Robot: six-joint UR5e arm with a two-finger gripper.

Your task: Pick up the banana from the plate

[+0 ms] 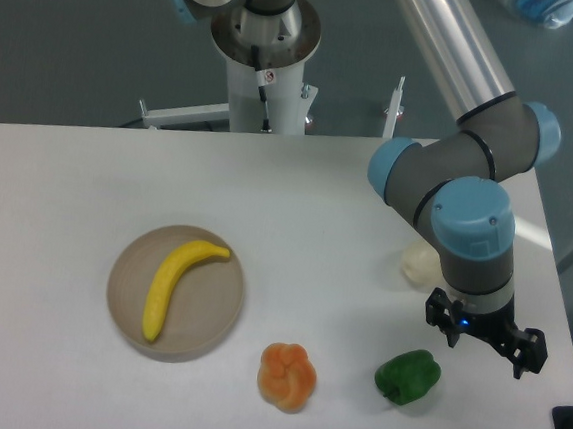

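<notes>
Banana (176, 285) lying diagonally on the plate (212, 320), untouched; my end effector (484, 335), fingers spread wide and empty, hangs well apart beyond the green pepper (408, 376), so I should cross over, align across the banana's middle, then descend.

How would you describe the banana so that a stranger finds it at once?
Look at the white table, left part, where the round tan plate sits. The banana lies on it: long, curved, plain yellow, unlike the lumpy orange pepper beside the plate.
</notes>
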